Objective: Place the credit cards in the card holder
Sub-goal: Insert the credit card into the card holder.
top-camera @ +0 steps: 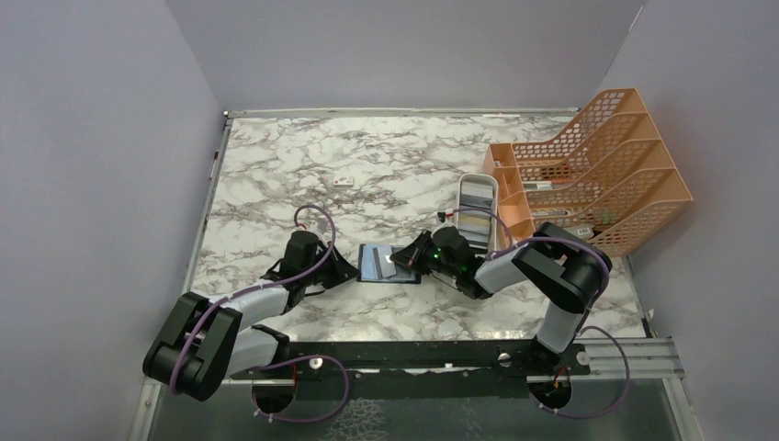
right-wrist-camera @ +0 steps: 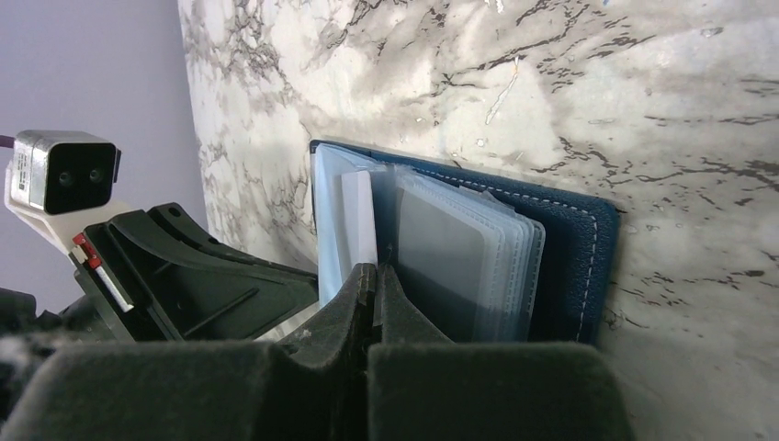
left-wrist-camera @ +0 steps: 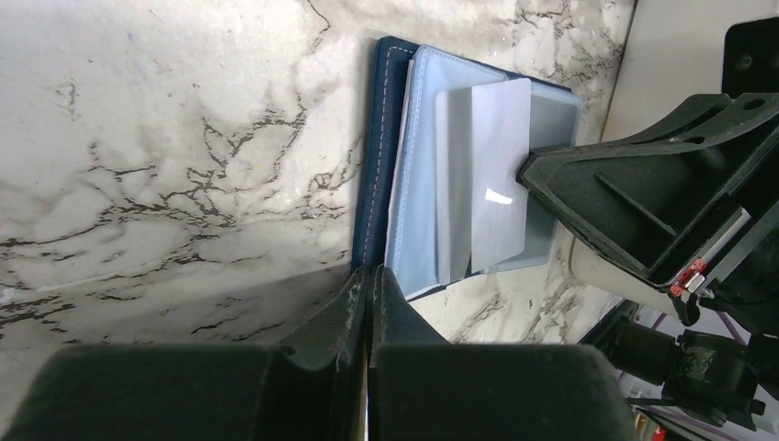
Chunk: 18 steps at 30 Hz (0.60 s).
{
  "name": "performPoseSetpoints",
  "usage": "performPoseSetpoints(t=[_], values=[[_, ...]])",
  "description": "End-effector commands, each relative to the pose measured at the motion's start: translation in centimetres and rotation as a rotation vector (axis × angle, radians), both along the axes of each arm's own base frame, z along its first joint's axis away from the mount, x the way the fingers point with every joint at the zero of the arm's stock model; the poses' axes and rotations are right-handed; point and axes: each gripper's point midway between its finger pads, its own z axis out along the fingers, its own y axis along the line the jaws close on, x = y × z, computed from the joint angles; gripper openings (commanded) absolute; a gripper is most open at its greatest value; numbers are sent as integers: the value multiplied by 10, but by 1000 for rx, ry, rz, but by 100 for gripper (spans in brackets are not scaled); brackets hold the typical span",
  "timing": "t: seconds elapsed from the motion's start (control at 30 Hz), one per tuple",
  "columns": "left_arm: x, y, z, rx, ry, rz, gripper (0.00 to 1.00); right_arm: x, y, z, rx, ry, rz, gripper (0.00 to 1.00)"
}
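Observation:
The card holder (top-camera: 375,265) lies open on the marble, navy cover (left-wrist-camera: 372,175) underneath and its light blue pockets (right-wrist-camera: 459,257) facing up. A pale grey credit card (left-wrist-camera: 501,175) lies across those pockets. My right gripper (top-camera: 405,260) is shut on that card's edge, and in the right wrist view the card (right-wrist-camera: 359,220) rises from its closed tips (right-wrist-camera: 375,273). My left gripper (left-wrist-camera: 370,276) is shut, and its tips meet the near corner of the navy cover at the holder's left edge (top-camera: 361,266). I cannot tell how far the card sits in a pocket.
A long white tray (top-camera: 479,213) with more cards stands just behind my right arm. An orange mesh file rack (top-camera: 597,161) fills the back right. A tiny white block with a red mark (top-camera: 344,181) lies further back. Grey walls close three sides.

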Motion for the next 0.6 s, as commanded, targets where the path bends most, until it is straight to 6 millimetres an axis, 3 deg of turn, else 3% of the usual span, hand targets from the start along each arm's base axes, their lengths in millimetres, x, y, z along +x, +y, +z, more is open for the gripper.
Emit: performPoseSetpoints(t=[0.0,0.13,0.57], values=[[-26,8,-28,62,107,-17,3,2,-11,-1,-27,-17,-64,1],[-26,7,-29,62,107,-19,4,4,-15,4,-28,-31,-84,1],[-28,4,-27,45,105,-17,4,-4,2,-6,-37,-16,-63,1]])
